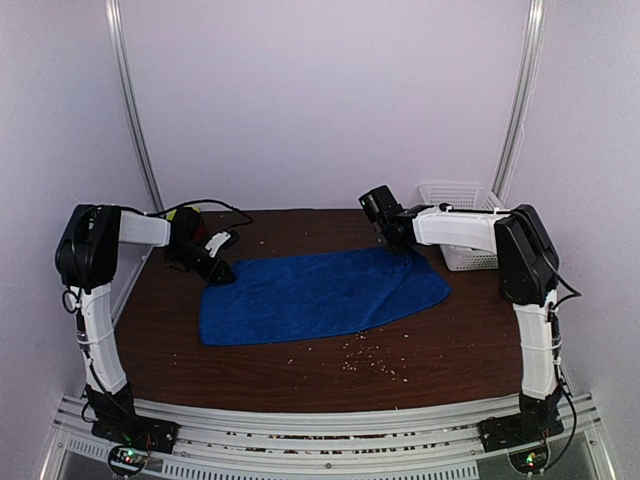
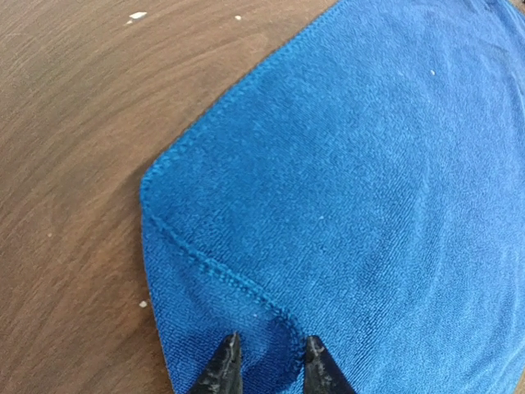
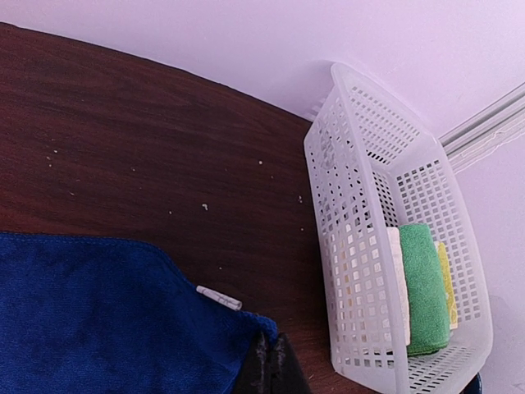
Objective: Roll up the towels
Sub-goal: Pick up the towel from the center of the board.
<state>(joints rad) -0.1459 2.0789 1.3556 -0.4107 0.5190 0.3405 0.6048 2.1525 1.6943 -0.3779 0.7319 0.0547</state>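
The royal blue towel (image 1: 320, 293) lies spread flat on the brown table (image 1: 300, 375). My left gripper (image 1: 222, 268) is at its far left corner. In the left wrist view (image 2: 271, 349) the jaws are nearly closed, with a hump of the blue towel (image 2: 353, 189) pinched between them. My right gripper (image 1: 396, 246) is at the far right corner. In the right wrist view (image 3: 275, 345) it is shut on the edge of the blue towel (image 3: 98, 320), next to a small white tag (image 3: 219, 298). No cream-white towel lies on the table.
A white mesh basket (image 1: 448, 190) stands at the back right, close to my right gripper. In the right wrist view the basket (image 3: 353, 164) holds a white roll (image 3: 397, 287), a green roll (image 3: 424, 287) and something yellow. Pale crumbs (image 1: 370, 355) dot the table near the towel's front edge.
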